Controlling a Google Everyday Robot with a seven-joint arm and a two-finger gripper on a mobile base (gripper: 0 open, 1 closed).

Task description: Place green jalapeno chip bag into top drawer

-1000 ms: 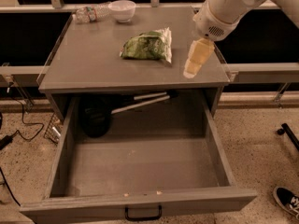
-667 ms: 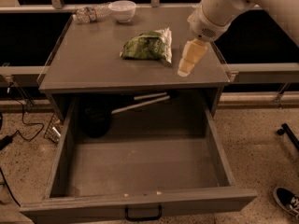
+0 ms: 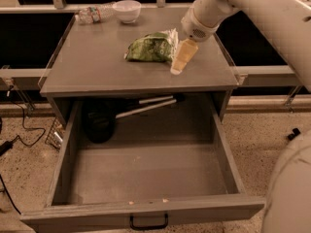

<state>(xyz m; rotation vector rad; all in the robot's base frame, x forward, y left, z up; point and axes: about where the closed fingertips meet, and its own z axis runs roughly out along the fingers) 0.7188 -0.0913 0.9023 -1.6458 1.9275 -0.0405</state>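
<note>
The green jalapeno chip bag [image 3: 150, 47] lies on the grey cabinet top [image 3: 97, 67], right of centre, with a pale sealed end toward the right. My gripper [image 3: 181, 62] hangs from the white arm just right of the bag, its yellowish fingers [image 3: 184, 56] pointing down at the cabinet top beside the bag's right end. The top drawer [image 3: 146, 174] is pulled wide open below the cabinet top, its inside mostly bare, with a black handle [image 3: 148, 222] on the front panel.
A clear plastic bottle [image 3: 93, 14] and a white bowl [image 3: 126, 9] sit at the back of the cabinet top. A dark round object [image 3: 99, 120] and pale rods [image 3: 146, 106] lie in the back of the drawer. Cables [image 3: 14, 130] trail on the floor at left.
The gripper has moved left along the cabinet top, closing in on the right end of the chip bag. The bag and the drawer have not moved.
</note>
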